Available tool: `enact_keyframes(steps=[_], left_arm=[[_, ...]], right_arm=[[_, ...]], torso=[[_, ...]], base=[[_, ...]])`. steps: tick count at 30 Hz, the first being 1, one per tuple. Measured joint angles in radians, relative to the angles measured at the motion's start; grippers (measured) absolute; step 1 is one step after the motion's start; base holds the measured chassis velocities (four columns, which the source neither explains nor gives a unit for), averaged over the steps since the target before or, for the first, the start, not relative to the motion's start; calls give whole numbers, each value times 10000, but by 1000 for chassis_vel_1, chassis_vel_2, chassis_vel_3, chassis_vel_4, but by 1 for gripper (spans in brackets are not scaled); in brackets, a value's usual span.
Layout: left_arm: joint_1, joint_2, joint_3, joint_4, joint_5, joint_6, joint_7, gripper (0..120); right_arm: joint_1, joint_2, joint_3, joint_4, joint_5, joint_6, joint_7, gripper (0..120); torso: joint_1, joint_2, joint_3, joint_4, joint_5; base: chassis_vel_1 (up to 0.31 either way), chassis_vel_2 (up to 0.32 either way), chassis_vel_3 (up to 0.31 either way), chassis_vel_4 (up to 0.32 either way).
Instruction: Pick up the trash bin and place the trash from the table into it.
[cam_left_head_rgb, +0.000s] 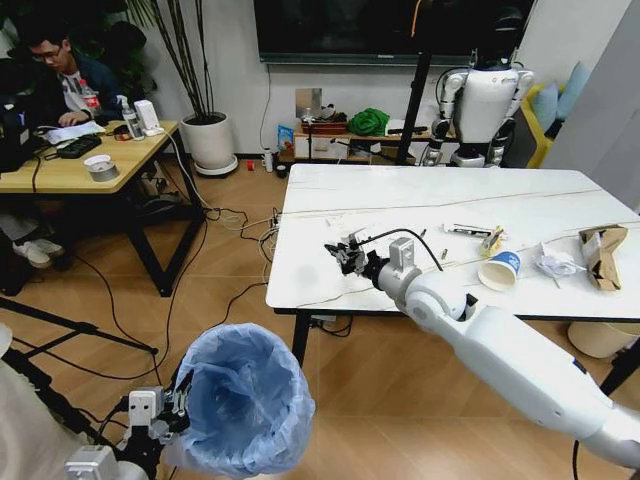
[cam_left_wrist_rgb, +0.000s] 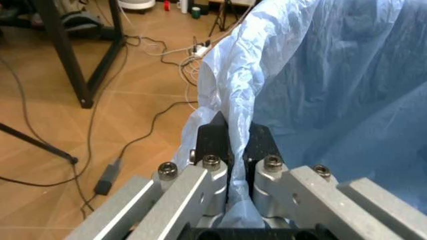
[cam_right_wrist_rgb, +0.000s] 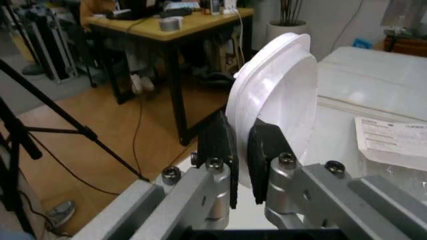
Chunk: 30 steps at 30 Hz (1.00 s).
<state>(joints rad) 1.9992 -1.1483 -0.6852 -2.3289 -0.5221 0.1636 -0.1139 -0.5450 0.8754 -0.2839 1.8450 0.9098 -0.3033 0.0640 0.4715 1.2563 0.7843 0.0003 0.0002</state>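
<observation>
Our left gripper (cam_left_wrist_rgb: 235, 145) pinches the rim of the round blue-bagged trash bin (cam_left_head_rgb: 245, 395), held below the white marble worktop (cam_left_head_rgb: 400, 215). Our right gripper (cam_right_wrist_rgb: 240, 150) grips a white plastic lid (cam_right_wrist_rgb: 277, 100) above that worktop; the blue-banded paper cup (cam_left_head_rgb: 499, 269) and brown paper bag (cam_left_head_rgb: 603, 252) remain.

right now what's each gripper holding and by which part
The left gripper pinches the trash bin by its bag-lined rim. The right gripper clamps a white plastic lid by its edge, over the table.
</observation>
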Motion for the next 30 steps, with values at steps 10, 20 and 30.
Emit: enact_keyframes(steps=[10, 20, 30], left_arm=[[-723, 293, 420, 588, -398, 62, -34, 0], [-1445, 614, 982, 1253, -715, 176, -68, 0], [-1987, 657, 1589, 1660, -830, 188, -77, 0]], right_arm=[[-1148, -1277, -182, 1714, -424, 1425, -972, 4], [-1211, -1374, -249, 1719, -739, 1620, -1203, 4], [-1730, -1342, 47, 1760, -738, 1626, -1161, 4]], torso=[[-1, 2, 0, -6, -1], [-1, 2, 0, -3, -2], [-1, 2, 0, -3, -1]], base=[[0, 0, 0, 0], [0, 0, 0, 0], [0, 0, 0, 0]])
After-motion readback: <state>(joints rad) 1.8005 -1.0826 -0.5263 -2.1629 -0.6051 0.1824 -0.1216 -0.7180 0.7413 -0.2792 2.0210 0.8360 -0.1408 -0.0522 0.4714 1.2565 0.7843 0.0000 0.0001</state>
